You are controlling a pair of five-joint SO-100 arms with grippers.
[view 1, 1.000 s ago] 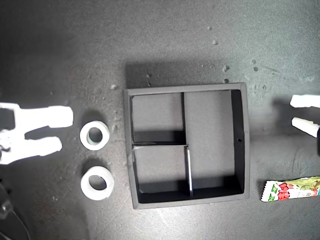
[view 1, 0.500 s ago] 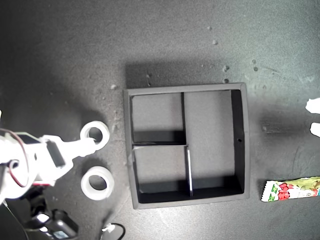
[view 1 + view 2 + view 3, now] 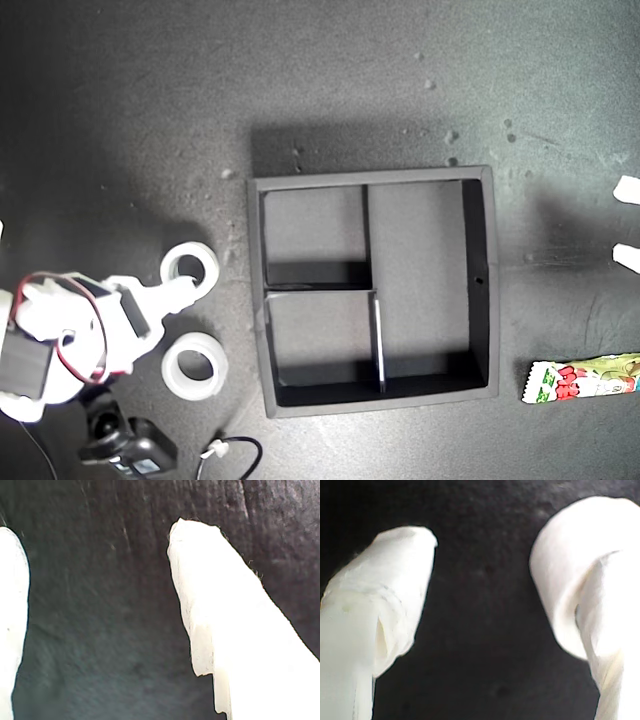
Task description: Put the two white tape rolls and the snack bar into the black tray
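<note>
Second gripper [image 3: 480, 575] spread wide, one finger [image 3: 395, 600] on bare mat, other against upper tape roll [image 3: 189, 270]; nothing clamped. Lower tape roll [image 3: 195, 366] just beside, exterior view's left of black tray [image 3: 257, 300]. First gripper [image 3: 627, 222] at exterior view's right edge, parted, empty. Snack bar [image 3: 583, 380] lower right there.

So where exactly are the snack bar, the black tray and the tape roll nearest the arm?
snack bar [image 3: 585, 380], exterior view, middle of its printed wrapper.
black tray [image 3: 481, 280], exterior view, its side wall towards that view's right.
tape roll [image 3: 207, 257], exterior view, the white ring's rim beside the hole.
</note>
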